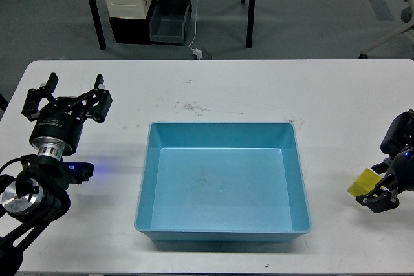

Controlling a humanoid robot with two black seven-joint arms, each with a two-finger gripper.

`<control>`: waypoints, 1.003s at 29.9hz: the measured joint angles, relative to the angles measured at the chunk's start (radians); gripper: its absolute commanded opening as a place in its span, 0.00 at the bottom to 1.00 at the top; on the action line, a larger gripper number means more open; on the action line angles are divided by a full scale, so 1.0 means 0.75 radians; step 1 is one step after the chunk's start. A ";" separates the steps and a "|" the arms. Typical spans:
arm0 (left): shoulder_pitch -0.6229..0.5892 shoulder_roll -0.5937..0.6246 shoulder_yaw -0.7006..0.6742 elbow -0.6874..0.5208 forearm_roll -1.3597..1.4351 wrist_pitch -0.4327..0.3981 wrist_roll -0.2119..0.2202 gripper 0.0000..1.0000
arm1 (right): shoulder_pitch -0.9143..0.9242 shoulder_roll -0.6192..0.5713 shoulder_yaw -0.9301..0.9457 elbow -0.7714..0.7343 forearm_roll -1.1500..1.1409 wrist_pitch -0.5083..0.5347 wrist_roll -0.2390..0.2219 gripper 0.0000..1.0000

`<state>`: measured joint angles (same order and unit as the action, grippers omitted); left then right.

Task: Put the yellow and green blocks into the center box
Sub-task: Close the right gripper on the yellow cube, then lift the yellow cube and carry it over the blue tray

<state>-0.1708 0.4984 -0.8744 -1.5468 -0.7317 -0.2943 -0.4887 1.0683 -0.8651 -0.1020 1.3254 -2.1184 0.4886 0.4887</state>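
Observation:
A yellow block [362, 182] lies on the white table [220, 88] near the right edge, right of the blue box [223, 182]. My right gripper [380, 193] is low against the block's right side; it looks dark and small, and I cannot tell whether its fingers are around the block. My left gripper [67, 95] is open and empty above the table at the far left, well away from the box. The box is empty. No green block is in view.
The box's raised rim [142, 179] stands between the two arms. Beyond the table's far edge are black table legs [94, 11] and stacked bins [139, 8] on the floor.

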 measured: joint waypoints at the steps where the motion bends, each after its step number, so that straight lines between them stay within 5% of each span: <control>1: -0.001 0.000 -0.001 0.000 0.000 0.000 0.000 1.00 | 0.000 0.000 -0.005 0.000 0.000 0.000 0.000 0.93; 13: 0.005 0.004 -0.035 0.005 0.000 -0.002 0.000 1.00 | -0.010 0.006 -0.022 -0.001 0.003 0.000 0.000 0.66; 20: 0.010 0.006 -0.037 0.010 0.000 -0.002 0.000 1.00 | 0.000 0.023 -0.009 -0.024 0.007 0.000 0.000 0.21; 30: 0.014 0.008 -0.062 0.025 -0.001 0.001 0.000 1.00 | 0.178 0.019 0.095 -0.054 0.011 0.000 0.000 0.04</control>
<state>-0.1607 0.5047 -0.9212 -1.5279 -0.7324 -0.2935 -0.4887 1.2022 -0.8509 -0.0307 1.2851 -2.1102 0.4888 0.4888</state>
